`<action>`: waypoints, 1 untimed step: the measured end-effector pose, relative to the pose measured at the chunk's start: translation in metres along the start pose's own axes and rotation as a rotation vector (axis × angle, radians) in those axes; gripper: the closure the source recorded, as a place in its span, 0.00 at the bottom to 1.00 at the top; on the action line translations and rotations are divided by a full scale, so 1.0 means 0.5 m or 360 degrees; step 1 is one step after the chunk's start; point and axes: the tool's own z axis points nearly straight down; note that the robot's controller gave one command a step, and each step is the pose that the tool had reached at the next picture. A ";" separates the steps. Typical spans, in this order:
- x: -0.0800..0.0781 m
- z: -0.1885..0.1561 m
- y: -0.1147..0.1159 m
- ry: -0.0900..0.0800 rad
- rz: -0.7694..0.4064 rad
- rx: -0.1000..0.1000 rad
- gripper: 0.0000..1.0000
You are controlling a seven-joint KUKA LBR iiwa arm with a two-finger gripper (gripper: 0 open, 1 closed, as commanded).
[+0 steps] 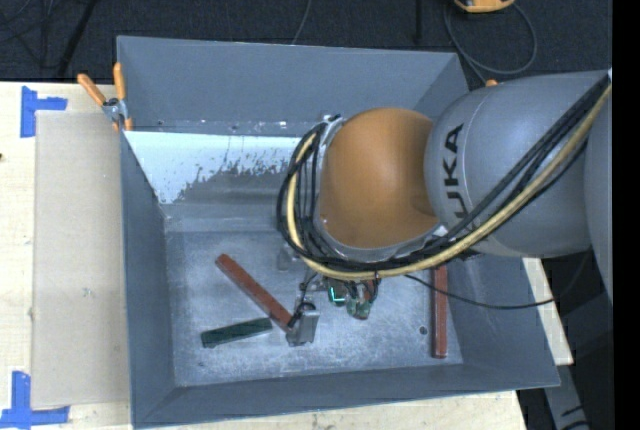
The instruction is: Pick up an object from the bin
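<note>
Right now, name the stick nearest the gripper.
The diagonal reddish-brown stick; its lower end reaches the gripper. The dark green stick lies further left, the second brown stick by the right wall.

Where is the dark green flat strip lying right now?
The dark green flat strip lies on the floor of the grey metal bin, toward the camera view's lower left, just below the slanted reddish-brown stick.

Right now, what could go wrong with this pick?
1. The gripper is at the lower-right end of the red-brown stick, not its middle: grabbed there, the stick may tilt and slip out.
2. The dark green stick lies just beside that end and could be knocked or caught too.
</note>
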 end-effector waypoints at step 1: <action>-0.031 0.222 0.094 -0.0019 0.0102 -0.0005 0.00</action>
